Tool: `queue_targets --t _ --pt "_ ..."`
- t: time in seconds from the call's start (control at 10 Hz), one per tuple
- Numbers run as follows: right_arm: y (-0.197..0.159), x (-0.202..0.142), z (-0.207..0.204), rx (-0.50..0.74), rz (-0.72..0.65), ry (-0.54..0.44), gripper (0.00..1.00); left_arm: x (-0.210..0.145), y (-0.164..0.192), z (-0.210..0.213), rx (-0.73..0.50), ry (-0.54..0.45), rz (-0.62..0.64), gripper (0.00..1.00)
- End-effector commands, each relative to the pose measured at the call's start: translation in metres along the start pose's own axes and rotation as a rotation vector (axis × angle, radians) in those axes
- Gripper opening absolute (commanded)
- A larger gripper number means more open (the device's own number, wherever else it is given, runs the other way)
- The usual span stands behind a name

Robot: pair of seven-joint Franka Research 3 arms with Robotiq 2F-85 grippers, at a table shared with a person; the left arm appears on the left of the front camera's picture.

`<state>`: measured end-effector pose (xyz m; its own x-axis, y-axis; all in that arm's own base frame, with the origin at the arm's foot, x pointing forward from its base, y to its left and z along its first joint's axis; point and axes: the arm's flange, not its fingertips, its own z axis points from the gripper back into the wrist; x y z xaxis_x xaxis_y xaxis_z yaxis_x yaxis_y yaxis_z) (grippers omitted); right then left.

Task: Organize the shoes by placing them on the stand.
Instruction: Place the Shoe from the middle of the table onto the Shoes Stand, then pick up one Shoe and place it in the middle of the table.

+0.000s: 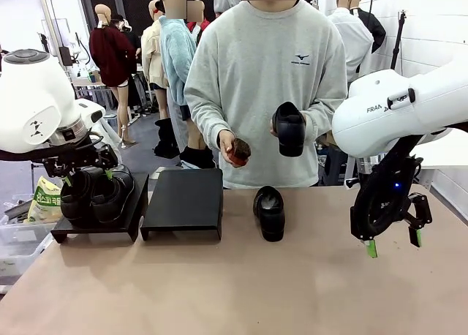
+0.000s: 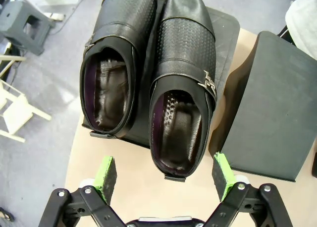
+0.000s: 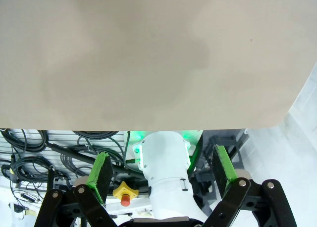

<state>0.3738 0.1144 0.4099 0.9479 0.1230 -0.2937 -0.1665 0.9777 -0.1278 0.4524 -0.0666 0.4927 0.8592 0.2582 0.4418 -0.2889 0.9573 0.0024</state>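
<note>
On the left stand section: pair of shoes, left hand spread wide above, holding nothing. Empty stand section adjoining. Third shoe loose on the desk — right hand, likewise apart, off to its side. Risk: person's held shoe hangs over that reach — possible collision.
</note>
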Motion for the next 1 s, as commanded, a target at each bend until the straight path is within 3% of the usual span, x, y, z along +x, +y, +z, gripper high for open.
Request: queue_targets --t 0.0,0.9 --pt "-0.0005 -0.0002 0.0013 -0.01 0.008 0.002 1.0 0.0018 -0.0013 0.0 -0.006 -0.006 -0.009 1.0" --pt "-0.0005 -0.0002 0.0013 -0.01 0.008 0.002 1.0 0.0018 -0.0013 0.0 -0.006 -0.006 -0.009 1.0"
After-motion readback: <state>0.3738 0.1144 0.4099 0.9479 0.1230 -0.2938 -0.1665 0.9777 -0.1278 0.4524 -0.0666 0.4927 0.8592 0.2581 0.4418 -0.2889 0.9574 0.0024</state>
